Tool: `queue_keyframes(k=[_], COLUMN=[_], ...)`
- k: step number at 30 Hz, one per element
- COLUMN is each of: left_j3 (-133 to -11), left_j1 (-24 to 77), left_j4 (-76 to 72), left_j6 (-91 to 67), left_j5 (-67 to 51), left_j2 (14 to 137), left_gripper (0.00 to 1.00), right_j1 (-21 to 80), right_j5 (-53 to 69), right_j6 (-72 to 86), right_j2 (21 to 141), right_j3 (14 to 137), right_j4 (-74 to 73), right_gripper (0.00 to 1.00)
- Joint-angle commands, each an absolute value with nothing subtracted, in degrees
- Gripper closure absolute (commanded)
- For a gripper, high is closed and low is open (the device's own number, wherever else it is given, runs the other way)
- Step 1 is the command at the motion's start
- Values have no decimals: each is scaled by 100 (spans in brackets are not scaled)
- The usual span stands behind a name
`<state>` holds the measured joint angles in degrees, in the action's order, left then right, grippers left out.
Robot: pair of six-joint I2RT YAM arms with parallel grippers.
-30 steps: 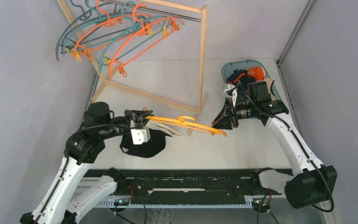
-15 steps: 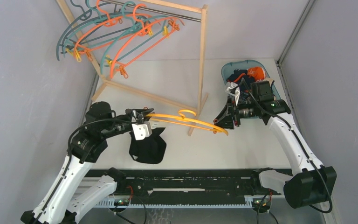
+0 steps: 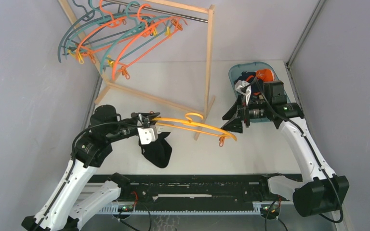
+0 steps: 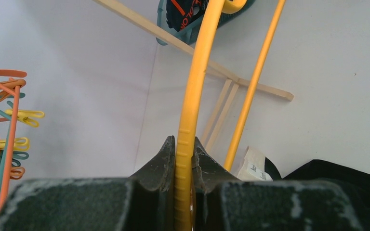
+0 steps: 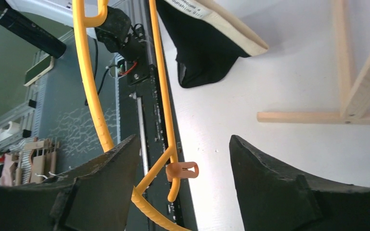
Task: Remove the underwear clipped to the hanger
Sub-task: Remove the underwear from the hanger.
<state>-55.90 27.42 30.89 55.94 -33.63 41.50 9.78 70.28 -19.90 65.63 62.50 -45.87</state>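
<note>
Nearest the arm bases, the black underwear point(image 3: 158, 150) with its pale waistband droops from the left end of the yellow hanger point(image 3: 192, 126), just beside the left hand point(image 4: 184, 159). What fastens it there cannot be made out. The left hand is pressed tight on the hanger's upper bar, which runs straight out between its fingers. The hanger reaches across the worktop point(image 3: 183, 82) to the right hand point(image 5: 183, 144), whose fingers stand spread, the hanger's right tip passing under the nearer one. An orange clip point(image 5: 182, 170) hangs bare at that tip. Beyond the right hand, a teal basket point(image 3: 234, 72) holds other briefs point(image 3: 250, 79). Farthest back on the left, a wooden rack point(image 3: 209, 57) carries teal and orange hangers point(image 3: 120, 33).
</note>
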Motion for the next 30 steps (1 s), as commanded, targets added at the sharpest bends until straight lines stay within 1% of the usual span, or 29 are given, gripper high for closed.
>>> queue_keyframes(k=[1, 12, 21, 27, 30], left_j3=[-5449, -5359, -5488, -5537, -5554], left_j1=[2726, 2725, 2731, 2730, 2732], left_j4=[2560, 2320, 2459, 2459, 2459], left_j6=[5397, 4789, 4614, 4462, 4398], left_j5=[-3173, -3164, -3449, -3579, -3642], left_j2=[4088, 4147, 4273, 4327, 4348], left_gripper=[100, 100, 100, 100, 100], right_j1=[807, 732, 1520, 2078, 2348], right_j5=[7054, 7064, 6128, 5648, 5436], right_j6=[-1693, -1808, -2540, -3013, -3116], right_j2=[6335, 5904, 6047, 6363, 6442], right_j3=[6708, 7231, 7605, 7857, 7858], right_j4=[-4327, -4045, -4348, -4818, -4908], right_gripper=[30, 26, 25, 29, 34])
